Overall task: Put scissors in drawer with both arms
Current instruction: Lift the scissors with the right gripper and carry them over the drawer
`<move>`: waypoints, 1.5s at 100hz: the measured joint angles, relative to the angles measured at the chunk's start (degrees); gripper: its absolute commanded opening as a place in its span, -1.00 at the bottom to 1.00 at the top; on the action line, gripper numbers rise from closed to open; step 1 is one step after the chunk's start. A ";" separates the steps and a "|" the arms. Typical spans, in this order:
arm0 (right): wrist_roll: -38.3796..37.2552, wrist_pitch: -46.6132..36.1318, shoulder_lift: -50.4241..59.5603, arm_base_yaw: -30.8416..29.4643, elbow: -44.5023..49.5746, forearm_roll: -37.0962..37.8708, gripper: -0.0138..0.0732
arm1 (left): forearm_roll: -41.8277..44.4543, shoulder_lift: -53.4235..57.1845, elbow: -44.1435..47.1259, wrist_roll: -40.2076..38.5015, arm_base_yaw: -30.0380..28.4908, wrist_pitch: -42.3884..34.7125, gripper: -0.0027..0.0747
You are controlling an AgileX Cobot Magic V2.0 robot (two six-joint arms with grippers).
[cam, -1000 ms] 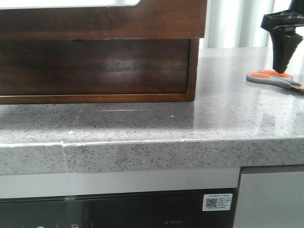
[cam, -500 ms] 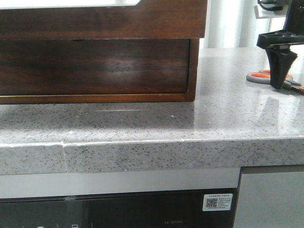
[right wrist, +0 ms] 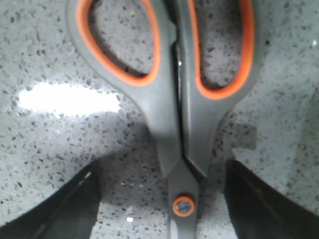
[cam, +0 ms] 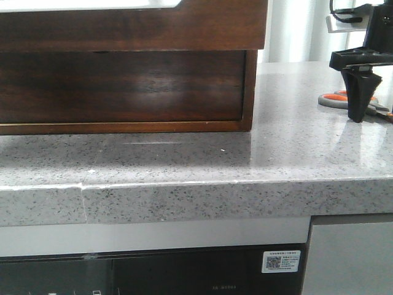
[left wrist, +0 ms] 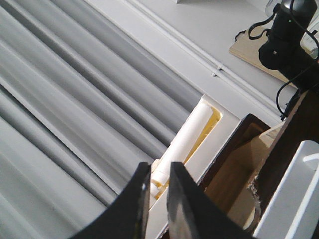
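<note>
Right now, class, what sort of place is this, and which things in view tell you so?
Probably a kitchen: a speckled grey stone countertop, a black glass-fronted appliance built in beneath it, and small grey-handled, orange-lined scissors lying on top.

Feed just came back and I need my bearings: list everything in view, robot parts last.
scissors: one, grey handles with orange-lined loops, flat on the countertop at far right
drawer: one, dark brown wood, on the countertop at left
countertop: one, grey speckled stone
QR sticker: one, white, on the dark panel below the countertop
white rolls: count unclear, seen only from the left wrist view
right end effector: one, black, open, fingers straddling the scissors near the pivot
left end effector: one, black, fingers nearly together, holding nothing
</note>
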State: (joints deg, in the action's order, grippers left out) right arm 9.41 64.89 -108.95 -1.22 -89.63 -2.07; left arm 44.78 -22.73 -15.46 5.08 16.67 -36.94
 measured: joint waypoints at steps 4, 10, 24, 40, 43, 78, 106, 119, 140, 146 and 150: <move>0.00 0.00 -0.03 0.00 -0.11 -0.07 -0.04 | 0.00 0.00 0.00 0.00 0.00 0.00 -0.82; 0.00 0.00 -0.12 0.00 -0.19 -0.07 -0.30 | 0.00 0.00 0.00 0.00 0.00 0.00 -0.82; 0.00 0.11 -0.12 0.00 -0.19 0.07 -0.87 | 0.00 0.00 0.00 0.00 0.00 0.00 -0.82; 0.00 0.11 -0.12 0.00 -0.33 0.07 -0.97 | -0.02 0.00 0.00 0.00 0.00 0.00 -0.82; 0.00 0.11 -0.12 0.00 -0.33 0.07 -0.97 | -0.02 0.00 0.00 0.00 0.00 0.00 -0.82; 0.31 -2.83 4.98 0.00 -0.10 -2.70 -0.97 | -0.12 0.00 0.00 0.00 0.00 0.00 -0.82; 8.27 -8.22 19.03 0.00 -0.10 -14.43 -0.97 | -0.12 0.00 0.00 0.00 0.00 0.00 -0.82; 16.56 -10.68 25.44 1.88 -0.10 -21.60 -0.97 | -0.12 0.00 0.00 0.00 0.00 0.00 -0.82; 27.57 -12.39 32.19 9.19 -0.10 -26.86 -0.97 | -0.12 0.00 0.00 0.00 0.00 0.00 -0.82; 29.58 -12.83 33.03 11.85 -0.10 -26.95 -0.97 | -0.12 0.00 0.00 0.00 0.00 0.00 -0.82; 30.83 -13.35 33.32 14.00 -0.10 -26.95 -0.97 | -0.12 0.00 0.00 0.00 0.00 0.00 -0.82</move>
State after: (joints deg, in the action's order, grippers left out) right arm 40.24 51.54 -75.63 12.78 -89.73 -29.02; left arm 44.67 -22.73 -15.46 5.08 16.67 -36.94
